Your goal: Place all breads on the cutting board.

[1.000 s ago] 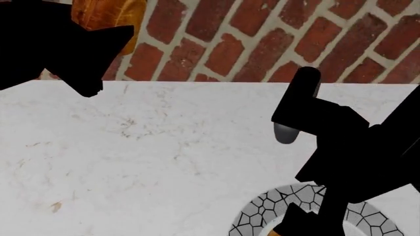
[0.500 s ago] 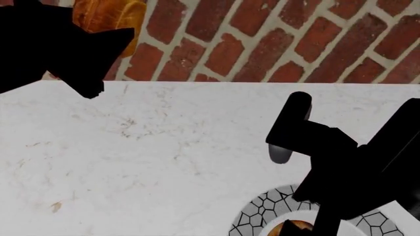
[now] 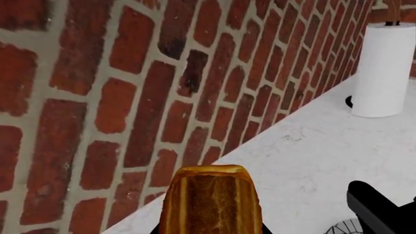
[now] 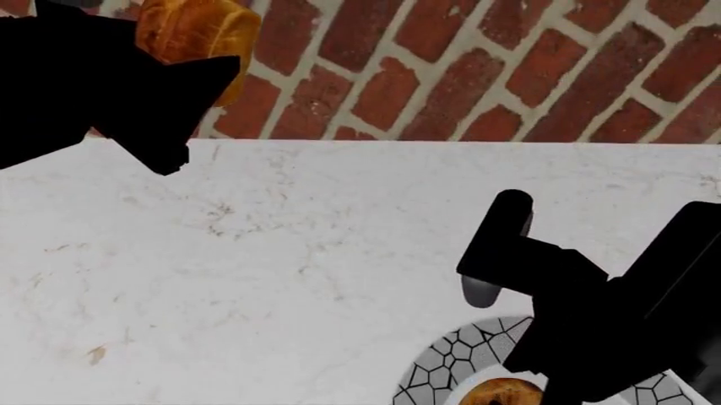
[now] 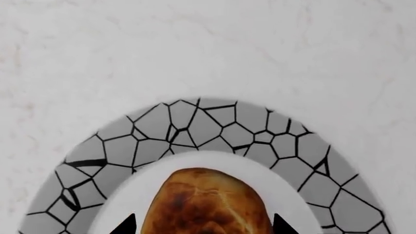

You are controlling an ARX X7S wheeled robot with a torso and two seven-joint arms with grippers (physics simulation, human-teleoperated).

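Observation:
The golden-orange mini loaf (image 4: 192,38) is held off the counter in front of the brick wall, clamped in my left gripper (image 4: 169,93). In the left wrist view the loaf (image 3: 211,200) fills the space between the jaws of the left gripper (image 3: 209,230). The round golden-brown bun (image 5: 204,204) lies on the round grey plate (image 5: 195,122). My right gripper (image 5: 202,226) is open, with one fingertip (image 5: 124,225) on each side of the bun and small gaps showing. In the head view the bun (image 4: 501,394) peeks out beside my right arm (image 4: 586,312). The cutting board is out of view.
A white marble counter (image 4: 282,253) runs to the brick wall (image 4: 474,67). The grey mosaic plate (image 4: 451,363) sits at the counter's near right. A white paper towel roll (image 3: 385,68) stands on the counter by the wall.
My right arm has moved toward the near edge over the plate, and more of the bun shows. My left gripper with the loaf has shifted slightly right.

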